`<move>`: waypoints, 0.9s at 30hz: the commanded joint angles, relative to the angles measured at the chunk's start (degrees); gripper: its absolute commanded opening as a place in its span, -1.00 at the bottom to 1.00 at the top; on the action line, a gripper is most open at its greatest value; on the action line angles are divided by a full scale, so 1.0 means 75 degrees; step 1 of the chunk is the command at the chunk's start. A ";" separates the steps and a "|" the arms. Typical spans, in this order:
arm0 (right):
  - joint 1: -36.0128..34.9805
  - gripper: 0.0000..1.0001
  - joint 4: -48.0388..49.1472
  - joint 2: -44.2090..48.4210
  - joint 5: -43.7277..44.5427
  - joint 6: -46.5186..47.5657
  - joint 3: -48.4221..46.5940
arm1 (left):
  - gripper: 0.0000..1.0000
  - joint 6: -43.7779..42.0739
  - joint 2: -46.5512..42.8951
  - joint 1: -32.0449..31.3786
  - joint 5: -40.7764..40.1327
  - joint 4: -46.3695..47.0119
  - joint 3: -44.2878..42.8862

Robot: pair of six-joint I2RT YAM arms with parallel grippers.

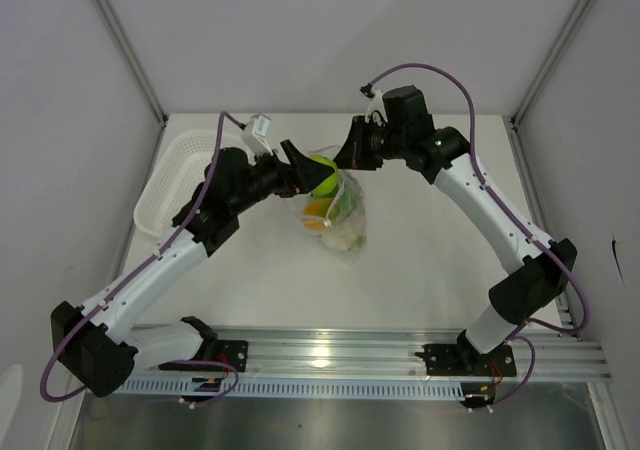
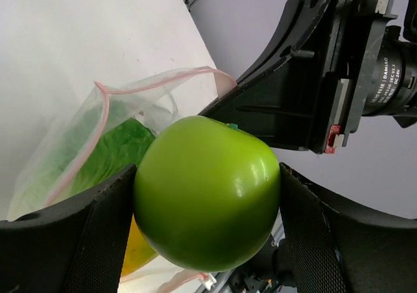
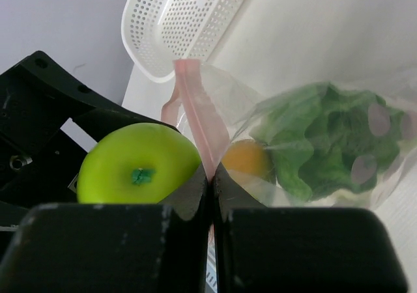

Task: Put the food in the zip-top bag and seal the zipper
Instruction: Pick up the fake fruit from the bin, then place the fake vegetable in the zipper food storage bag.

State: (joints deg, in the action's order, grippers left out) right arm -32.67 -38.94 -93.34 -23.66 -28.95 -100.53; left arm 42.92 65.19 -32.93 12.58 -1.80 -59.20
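Note:
My left gripper (image 2: 207, 205) is shut on a round green apple (image 2: 207, 192), held at the mouth of the clear zip-top bag (image 1: 340, 220). In the top view the apple (image 1: 324, 178) sits just above the bag's opening. My right gripper (image 3: 212, 176) is shut on the bag's pink zipper (image 3: 199, 117), holding that edge up. Inside the bag lie a leafy green cabbage (image 3: 332, 140) and an orange fruit (image 3: 246, 159). From the left wrist view the cabbage (image 2: 107, 150) shows through the plastic, with the pink zipper (image 2: 104, 111) curving round the open mouth.
A white mesh basket (image 1: 178, 175) stands at the table's left side, behind my left arm; its perforated wall (image 3: 176, 19) shows at the top left of the right wrist view. The enclosure's grey walls rise on the left, the right and behind.

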 commanded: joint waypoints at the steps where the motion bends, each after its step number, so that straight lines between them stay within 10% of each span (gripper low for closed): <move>1: -0.0016 -0.95 0.0305 0.0363 -0.0326 -0.0265 -0.0447 | -0.99 -0.0238 0.0155 -0.0144 -0.0632 -0.0052 -0.0298; 12: -0.0004 -0.95 0.0492 0.0422 -0.0513 -0.0534 -0.0447 | -0.78 -0.0050 0.0589 -0.0320 -0.1874 -0.1411 -0.0298; 18: 0.0008 -0.95 0.0516 0.0375 -0.0560 -0.0523 -0.0401 | 0.93 -0.0190 0.0379 -0.0438 -0.2111 -0.1507 -0.0135; 27: 0.0101 -0.95 0.0411 0.0551 -0.0560 -0.0359 -0.0084 | 0.99 -0.0729 -0.1249 -0.0602 -0.2321 -0.1621 -0.0028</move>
State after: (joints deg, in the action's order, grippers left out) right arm -32.25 -39.18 -93.12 -26.09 -31.92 -100.31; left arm 40.32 61.52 -36.42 -2.90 -14.04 -58.81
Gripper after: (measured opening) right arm 0.022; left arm 0.994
